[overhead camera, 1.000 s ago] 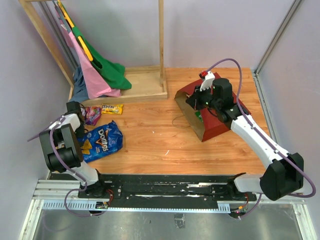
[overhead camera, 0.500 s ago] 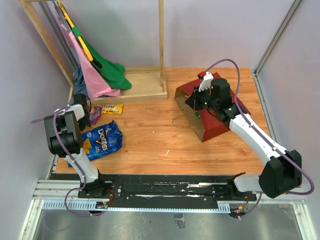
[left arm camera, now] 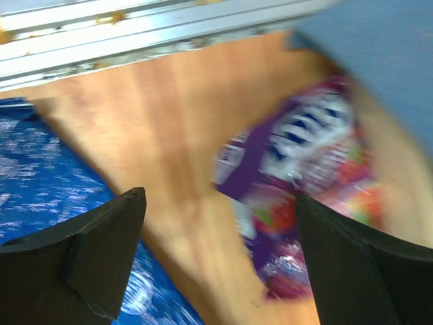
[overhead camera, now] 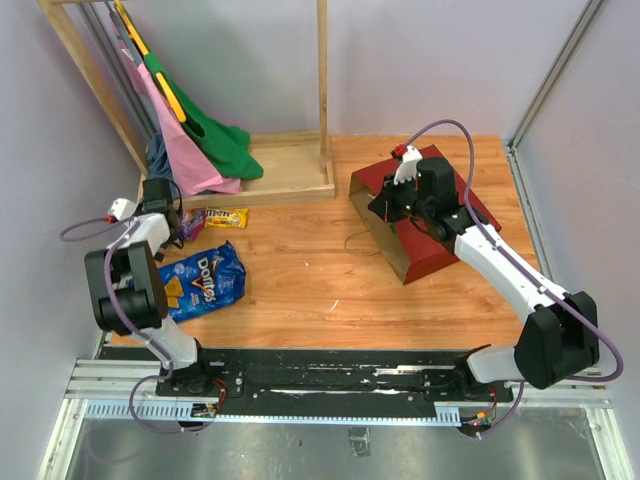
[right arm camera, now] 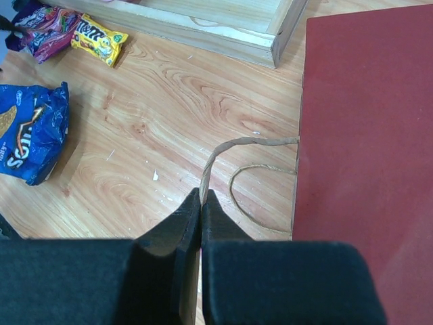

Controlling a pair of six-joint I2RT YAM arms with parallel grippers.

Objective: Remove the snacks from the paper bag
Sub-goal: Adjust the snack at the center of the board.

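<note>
Brightly, evenly lit from overhead, leaving only soft shadows beside the Doritos bag [overhead camera: 205, 280] and paper bag [overhead camera: 372, 182]. Smeared by motion blur in the left wrist view, right across the purple packet [left arm camera: 298, 176]. Sharp elsewhere, down to the grain of the table [right arm camera: 169, 101].

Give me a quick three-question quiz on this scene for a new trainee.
1. True or false: the right gripper is shut on the string handle of the paper bag.
2. The left gripper is: A) shut on a packet, B) open and empty, C) shut on the handle.
3. In the top view, how many snack packets lie on the table outside the bag?
Key: 1 true. 2 B. 3 three: blue Doritos bag, purple packet, yellow packet.
</note>
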